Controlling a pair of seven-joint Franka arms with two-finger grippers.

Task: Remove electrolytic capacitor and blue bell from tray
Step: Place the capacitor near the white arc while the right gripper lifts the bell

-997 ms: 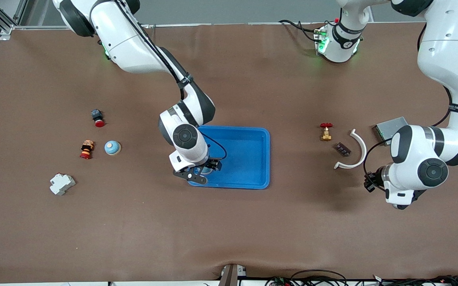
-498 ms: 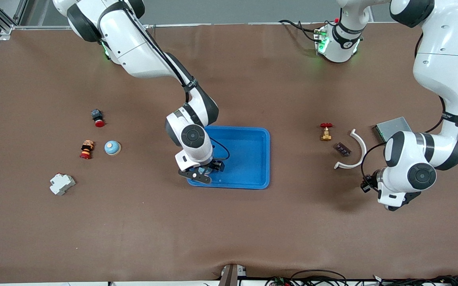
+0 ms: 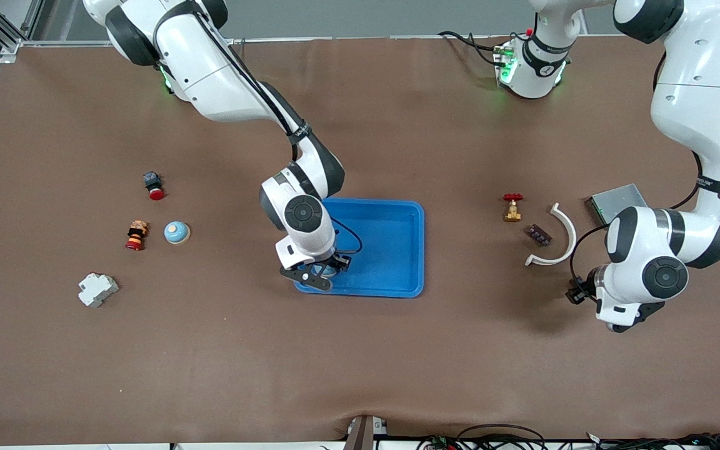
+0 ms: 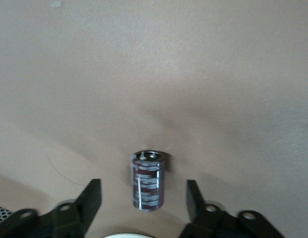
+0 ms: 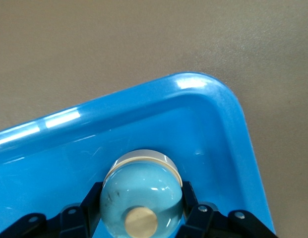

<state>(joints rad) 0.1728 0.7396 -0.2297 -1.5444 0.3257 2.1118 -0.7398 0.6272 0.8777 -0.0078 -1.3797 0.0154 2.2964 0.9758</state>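
A light-blue dome bell (image 5: 141,198) with a tan button on top sits in a corner of the blue tray (image 3: 391,244), the corner nearer to the front camera and toward the right arm's end. My right gripper (image 3: 317,272) is shut on it, a finger pressed against each side. A dark red, silver-banded capacitor (image 4: 149,181) lies on its side on the brown table. My left gripper (image 4: 143,187) is open around it, both fingers clear of its sides. In the front view the left gripper (image 3: 577,292) is low over the table at the left arm's end, and the capacitor is hidden under it.
A white curved piece (image 3: 554,210), a dark strip (image 3: 538,235), a brass valve (image 3: 512,207) and a grey box (image 3: 613,200) lie near the left arm. Toward the right arm's end are a second blue bell (image 3: 177,232), two red-tipped buttons (image 3: 154,185) and a white breaker (image 3: 98,289).
The left gripper has opened wider and come a little lower over the capacitor. The right gripper moved a little along the tray's corner and lower, then closed on the bell.
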